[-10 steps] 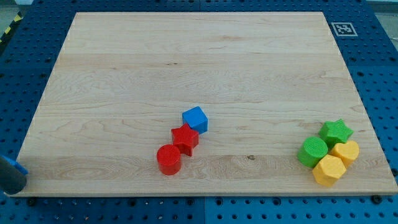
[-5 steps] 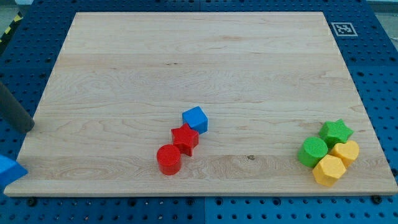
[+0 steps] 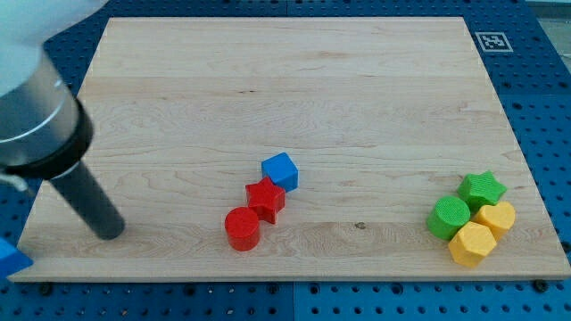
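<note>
My tip [image 3: 111, 234] rests on the counter [image 3: 285, 98], touching nothing. The nearest block, the blue one at the view's left edge, lies toward the view's left of it, well apart.

Blocks on the tabletop [image 3: 178, 89], counted by colour:

- Red: two, namely one red cylinder [image 3: 242, 229] and one red star-shaped block [image 3: 265, 199].
- Blue: two, namely one blue cube [image 3: 280, 170] and one blue block [image 3: 9, 259] cut off at the view's left edge, shape not clear.
- Green: two, namely one green cylinder [image 3: 448, 217] and one green star [image 3: 482, 188].
- Yellow: two, namely one yellow hexagonal block [image 3: 471, 242] and one yellow block [image 3: 496, 217] partly hidden, shape uncertain.

Total blocks: eight.

Rods: one, with one tip [image 3: 109, 233].

Printed marker tags: one [image 3: 492, 41], at the tabletop's top right corner.
</note>
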Tool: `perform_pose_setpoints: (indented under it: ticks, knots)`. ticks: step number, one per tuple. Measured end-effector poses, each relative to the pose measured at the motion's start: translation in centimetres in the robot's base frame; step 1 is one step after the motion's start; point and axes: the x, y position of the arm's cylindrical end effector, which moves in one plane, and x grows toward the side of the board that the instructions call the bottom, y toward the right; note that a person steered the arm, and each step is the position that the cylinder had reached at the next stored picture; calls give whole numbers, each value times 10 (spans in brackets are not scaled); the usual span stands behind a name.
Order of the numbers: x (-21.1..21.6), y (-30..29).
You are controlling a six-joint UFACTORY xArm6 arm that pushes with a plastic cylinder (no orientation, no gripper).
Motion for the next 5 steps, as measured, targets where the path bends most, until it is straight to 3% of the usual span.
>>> perform_pose_setpoints:
  ticks: [1,2,4,5]
  knots:
    - [-42,25]
    - [-55,72]
    - [-52,166]
    - [-52,185]
